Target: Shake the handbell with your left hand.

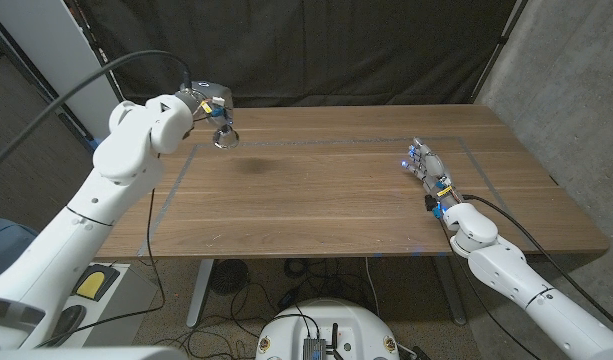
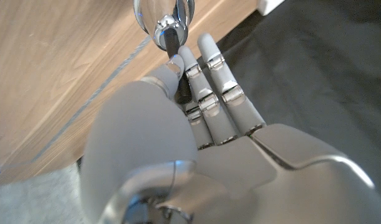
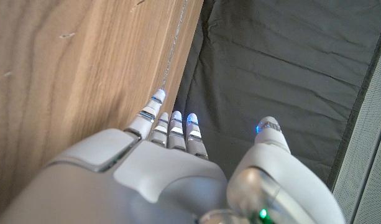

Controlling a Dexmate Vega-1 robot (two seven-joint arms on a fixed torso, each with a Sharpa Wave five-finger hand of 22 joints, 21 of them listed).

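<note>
One handbell [image 1: 225, 137], two hands, one table [image 1: 336, 190] by our count | left hand [image 1: 204, 104] grips the bell's black handle, silver bowl hanging just below its fingers [image 2: 206, 93], clear of the wood | right hand [image 1: 429, 173] holds nothing, fingers straight and apart.

A: Left wrist cam, what's in it?
B: Left hand [image 2: 202, 143], seen from the palm side, grey. Its fingers [image 2: 224, 93] are closed round the black handle [image 2: 172, 42] of the handbell [image 2: 163, 15].
A: Bell position?
B: Just past the fingertips. Shiny silver dome, cropped at the frame edge.
A: Thumb?
B: Big blurred grey mass beside the fingers, pressed against the handle side.
A: Background?
B: Wooden bench [image 2: 59, 68] beyond the thumb side, with a thin pale line [image 2: 97, 93] across it. Dark cloth [image 2: 314, 68] on the fingers' other side.
</note>
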